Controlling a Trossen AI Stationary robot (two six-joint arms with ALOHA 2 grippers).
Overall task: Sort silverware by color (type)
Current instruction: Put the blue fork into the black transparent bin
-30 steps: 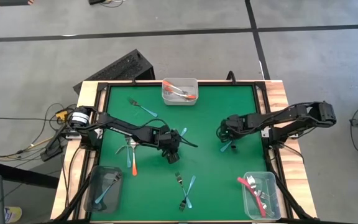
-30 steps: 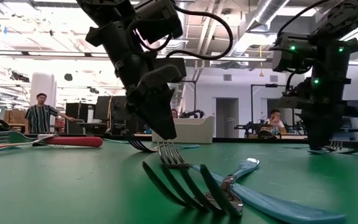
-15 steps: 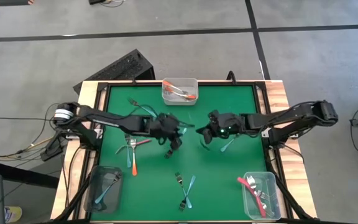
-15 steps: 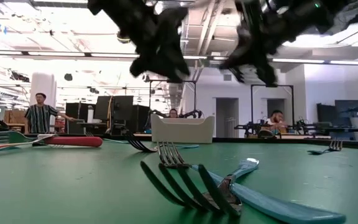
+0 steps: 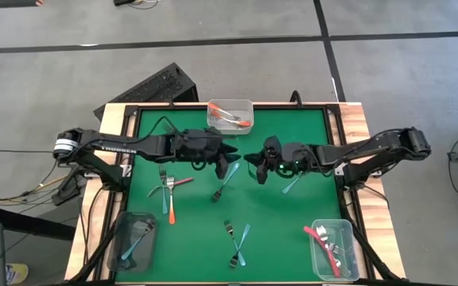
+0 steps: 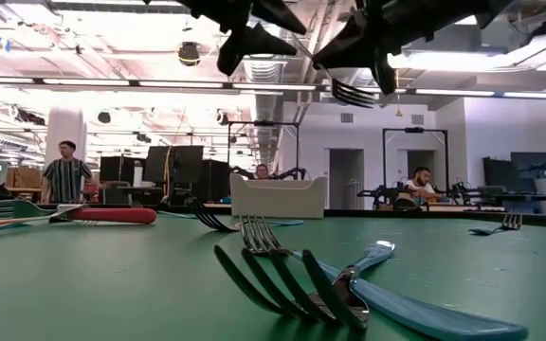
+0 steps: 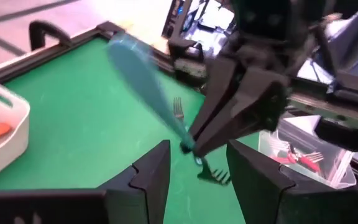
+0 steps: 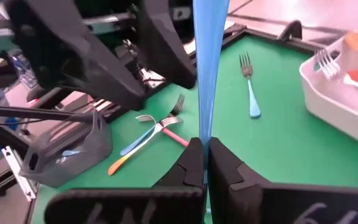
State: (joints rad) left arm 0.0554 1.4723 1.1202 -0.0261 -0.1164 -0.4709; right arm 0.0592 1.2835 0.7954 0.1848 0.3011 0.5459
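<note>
The right gripper (image 8: 202, 163) is holding a light blue fork (image 8: 207, 68) in the air above the middle of the bench (image 5: 293, 230); its jaws are clamped on the thin handle near the tine end, so the handle is standing out long in front of them. The left gripper (image 7: 197, 163) is facing it at close range with its jaws apart, the fork lying outside them and not yet touching.

This fork is looking light and stiff, and I think its smooth narrow handle can be slippery and can swing in a pinch near one end. A hold across the flat of the handle, close to the middle, is probably the safest place to take it.
</note>
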